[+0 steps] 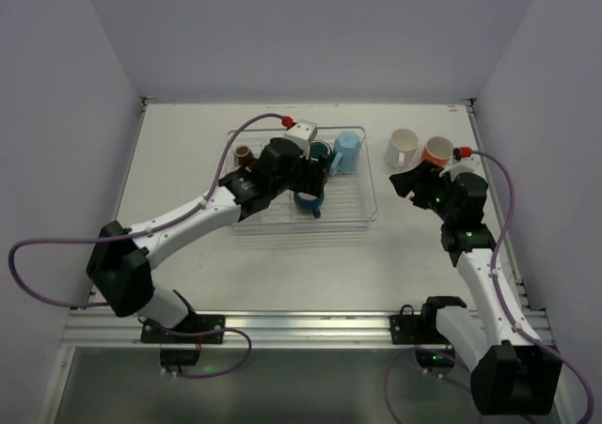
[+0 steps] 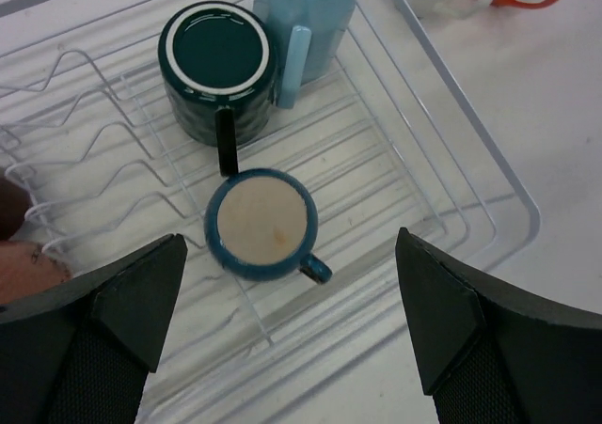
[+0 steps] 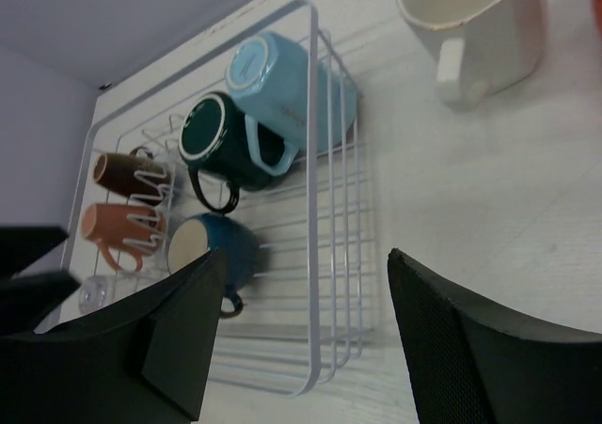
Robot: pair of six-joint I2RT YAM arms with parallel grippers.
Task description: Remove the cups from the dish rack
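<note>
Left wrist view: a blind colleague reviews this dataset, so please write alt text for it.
An open gripper hovers over a navy mug in a clear wire dish rack, the mug's cream round face toward the camera. Beyond it, a dark teal mug and a light blue mug stand side by side.

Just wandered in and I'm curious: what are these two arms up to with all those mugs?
They are unloading cups from a clear wire dish rack. The left gripper hovers open above a navy mug with a cream base, which sits in the rack near a dark teal mug and a light blue mug. A white mug and an orange mug stand on the table beside the rack, near the open, empty right gripper.
</note>
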